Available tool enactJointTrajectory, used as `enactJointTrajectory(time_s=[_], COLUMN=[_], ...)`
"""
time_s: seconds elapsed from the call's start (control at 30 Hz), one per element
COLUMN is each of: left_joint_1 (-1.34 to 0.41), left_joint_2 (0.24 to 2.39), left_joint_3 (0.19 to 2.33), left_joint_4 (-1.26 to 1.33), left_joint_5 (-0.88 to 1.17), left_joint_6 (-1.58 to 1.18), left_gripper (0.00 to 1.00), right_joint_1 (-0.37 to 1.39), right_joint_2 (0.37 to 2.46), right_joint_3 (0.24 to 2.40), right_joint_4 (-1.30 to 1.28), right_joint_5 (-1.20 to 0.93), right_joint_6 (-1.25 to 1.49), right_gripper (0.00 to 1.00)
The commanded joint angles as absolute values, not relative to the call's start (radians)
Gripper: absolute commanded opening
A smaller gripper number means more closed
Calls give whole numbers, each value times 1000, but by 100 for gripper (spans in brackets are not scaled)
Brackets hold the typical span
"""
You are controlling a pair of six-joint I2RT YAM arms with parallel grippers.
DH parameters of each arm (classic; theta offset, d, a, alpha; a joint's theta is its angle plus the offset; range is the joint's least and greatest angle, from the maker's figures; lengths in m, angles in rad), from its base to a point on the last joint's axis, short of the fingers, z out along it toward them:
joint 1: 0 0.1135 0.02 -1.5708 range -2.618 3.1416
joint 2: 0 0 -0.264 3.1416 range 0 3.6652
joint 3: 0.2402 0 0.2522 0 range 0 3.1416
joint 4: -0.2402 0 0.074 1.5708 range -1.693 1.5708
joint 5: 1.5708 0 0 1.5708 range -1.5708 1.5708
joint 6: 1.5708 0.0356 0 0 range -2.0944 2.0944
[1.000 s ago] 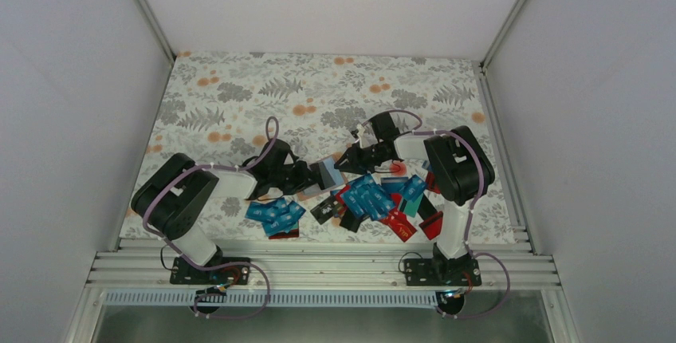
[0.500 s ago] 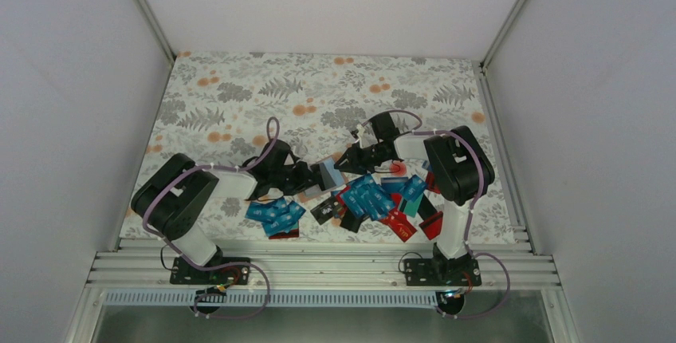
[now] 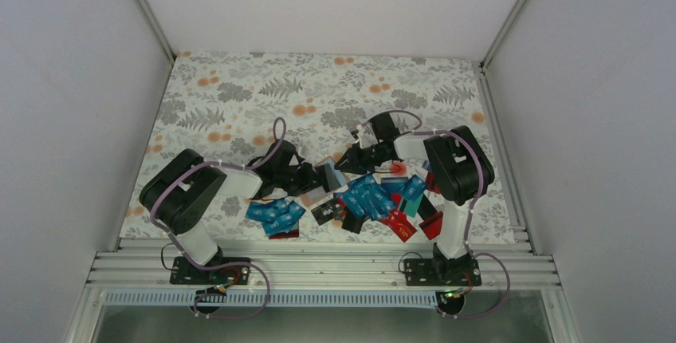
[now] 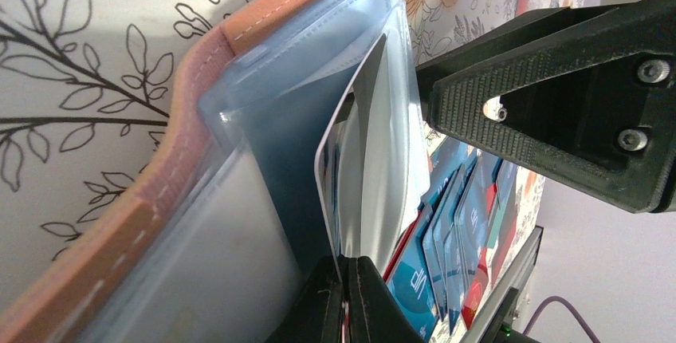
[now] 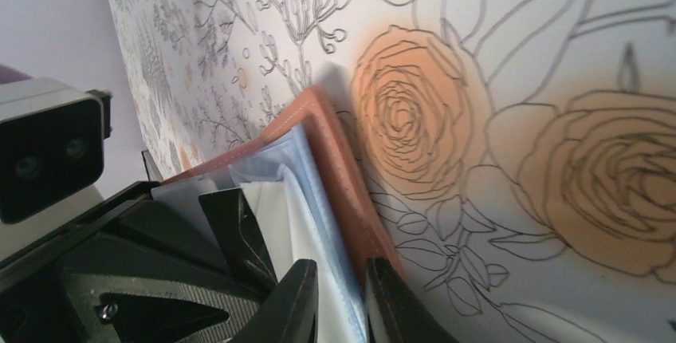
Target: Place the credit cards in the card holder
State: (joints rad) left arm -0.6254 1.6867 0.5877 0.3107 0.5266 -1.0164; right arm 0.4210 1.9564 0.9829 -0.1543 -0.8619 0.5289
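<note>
Near the middle of the floral tablecloth (image 3: 319, 96), the tan-pink card holder (image 3: 328, 174) lies on the cloth between the two arms, its leather cover turned toward the far side and its clear sleeves fanned open. The left gripper (image 3: 312, 177) meets it from the left with its jaws pressed fully together. In the left wrist view the left gripper (image 4: 344, 279) pinches a thin pale-edged leaf that stands up among the sleeves of the holder (image 4: 191, 120); whether that leaf is a card or a sleeve cannot be told. The right gripper (image 3: 344, 161) comes in from the right. In its own wrist view the right gripper (image 5: 343, 295) has its jaws narrow, set on either side of the bluish sleeves and the edge of the cover (image 5: 335, 143). Just below the holder lie the credit cards (image 3: 375, 199), mostly blue and teal with red ones at the near edge. A smaller blue heap (image 3: 275, 214) sits by the left arm, and a black card (image 3: 325, 212) lies between the two heaps.
</note>
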Motion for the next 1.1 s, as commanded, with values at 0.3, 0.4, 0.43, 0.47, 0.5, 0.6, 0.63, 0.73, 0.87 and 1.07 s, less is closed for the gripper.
enactJointTrajectory(time_s=[0.3, 0.4, 0.43, 0.47, 0.5, 0.6, 0.63, 0.73, 0.87, 1.07], left_joint_1=[-634, -634, -633, -633, -634, -634, -634, -632, -629, -608], left_joint_2=[1608, 1614, 1617, 1620, 1622, 1629, 1630, 1637, 1649, 1672], left_joint_3=[580, 585, 586, 587, 587, 583, 582, 578, 591, 625], left_joint_4=[66, 67, 69, 70, 74, 84, 91, 116, 135, 128], left_joint_5=[462, 463, 466, 467, 467, 466, 465, 463, 464, 467], left_joint_6=[-937, -936, -936, -936, -934, -933, -932, -929, -917, -881], left_gripper=[2, 2, 2, 2, 2, 2, 2, 3, 2, 2], right_joint_1=[451, 455, 458, 459, 459, 458, 459, 458, 460, 460], right_joint_2=[2034, 2043, 2041, 2037, 2030, 2024, 2027, 2053, 2071, 2055], right_joint_3=[942, 940, 940, 941, 943, 956, 959, 966, 960, 956], right_joint_4=[-219, -206, -200, -197, -196, -214, -219, -232, -226, -195], right_joint_5=[-786, -805, -820, -833, -839, -856, -864, -879, -890, -873], right_joint_6=[513, 508, 499, 488, 477, 432, 419, 394, 390, 423], right_gripper=[4, 4, 6, 9, 15, 25, 24, 12, 4, 4])
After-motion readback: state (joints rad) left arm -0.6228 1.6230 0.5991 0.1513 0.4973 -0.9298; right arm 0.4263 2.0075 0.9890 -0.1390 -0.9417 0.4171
